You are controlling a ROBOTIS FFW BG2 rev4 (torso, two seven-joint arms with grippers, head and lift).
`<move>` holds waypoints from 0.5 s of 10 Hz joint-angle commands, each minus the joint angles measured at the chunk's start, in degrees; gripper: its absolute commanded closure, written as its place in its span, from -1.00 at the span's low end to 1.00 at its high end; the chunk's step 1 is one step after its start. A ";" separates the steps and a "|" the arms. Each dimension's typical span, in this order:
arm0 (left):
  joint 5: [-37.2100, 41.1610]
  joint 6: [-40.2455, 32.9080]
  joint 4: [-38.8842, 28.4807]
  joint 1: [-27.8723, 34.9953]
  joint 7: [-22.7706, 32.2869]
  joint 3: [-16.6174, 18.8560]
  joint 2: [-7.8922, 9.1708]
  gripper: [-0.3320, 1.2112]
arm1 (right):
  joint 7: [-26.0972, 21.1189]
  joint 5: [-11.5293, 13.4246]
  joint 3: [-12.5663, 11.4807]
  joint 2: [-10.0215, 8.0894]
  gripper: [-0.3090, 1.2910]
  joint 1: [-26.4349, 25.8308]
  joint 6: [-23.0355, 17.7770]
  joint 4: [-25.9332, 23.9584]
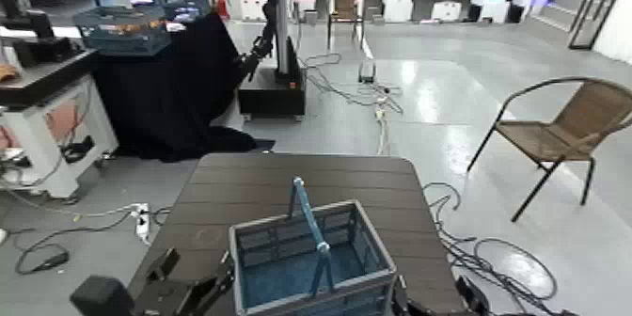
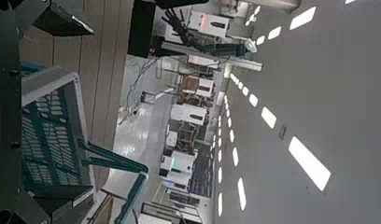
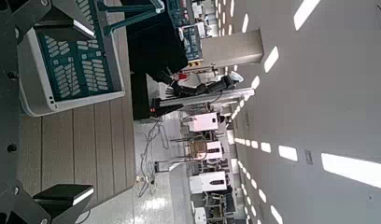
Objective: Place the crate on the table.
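The grey-blue crate [image 1: 310, 268] rests on the dark brown slatted table [image 1: 301, 183] near its front edge, with its light-blue handle upright. My left gripper [image 1: 209, 284] sits just left of the crate, with its fingers spread wide. In the left wrist view the crate's end wall [image 2: 49, 126] lies between the left gripper's [image 2: 81, 110] fingers, with bare table beside one finger. My right gripper [image 1: 437, 303] shows only partly at the crate's right. In the right wrist view the right gripper [image 3: 67, 98] is open, and the crate [image 3: 72, 61] sits near one finger.
A black-draped table [image 1: 174, 94] with teal mesh crates [image 1: 127, 28] stands at the back left beside a white workbench [image 1: 47, 122]. Another robot's base [image 1: 273, 89] stands behind the table. A wicker chair [image 1: 564, 127] is on the right. Cables [image 1: 489, 254] trail over the floor.
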 commanded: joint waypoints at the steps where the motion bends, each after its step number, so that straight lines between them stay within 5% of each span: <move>1: -4.65 -6.38 0.27 4.33 2.12 -0.12 -1.22 -0.43 | 0.00 0.00 -0.09 -0.11 -0.43 0.09 0.01 -0.18; 5: -6.85 -7.52 0.00 5.65 3.87 0.06 -1.75 -0.43 | 0.00 0.09 -0.27 -0.20 -0.43 0.18 0.63 -0.44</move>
